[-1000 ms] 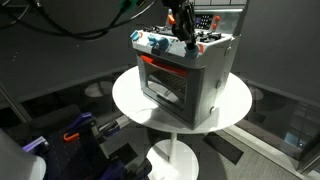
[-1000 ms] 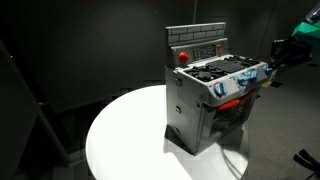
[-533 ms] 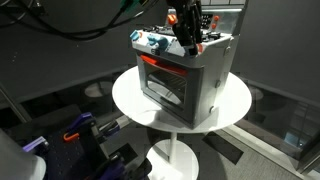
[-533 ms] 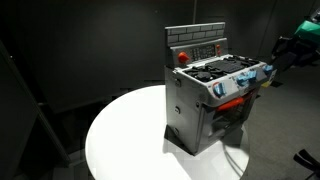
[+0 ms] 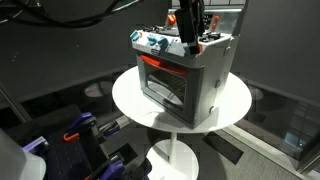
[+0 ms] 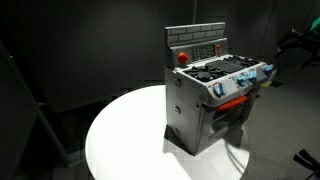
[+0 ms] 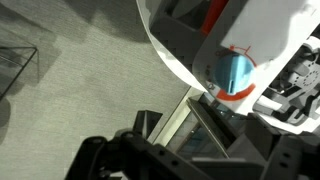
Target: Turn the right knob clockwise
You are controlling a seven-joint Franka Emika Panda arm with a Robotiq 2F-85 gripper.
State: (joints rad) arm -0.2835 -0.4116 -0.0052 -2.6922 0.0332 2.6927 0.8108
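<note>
- Right knob (image 7: 232,72) – a blue round dial on the white front panel (image 7: 290,30) of the toy stove (image 5: 185,85). It sat at the panel end nearest the arm.
- The knob's turning axis ran straight out of the front face, roughly level, so my read was that the fingers had to come in along that line.
- In the wrist view the knob lay up and to the right of the dark gripper parts along the bottom edge, clearly apart from them with no contact.
- Gripper (image 5: 187,38) hung out in front of the stove, clear of that panel end.
- Jaw opening – could not tell. The fingers were dark and blurred in every view, and nothing showed as held.
- Other knobs (image 5: 152,41) ran along the same panel, farther from the gripper.
- The stove stood upright on the round white table (image 5: 130,100).
- Only the wrist view showed the knob face clearly.
- In an exterior view the gripper covered that panel end, and the other exterior angle lost the gripper against the dark background.
- Both exterior views did show the stove's placement on the table, which the wrist view cut off.
</note>
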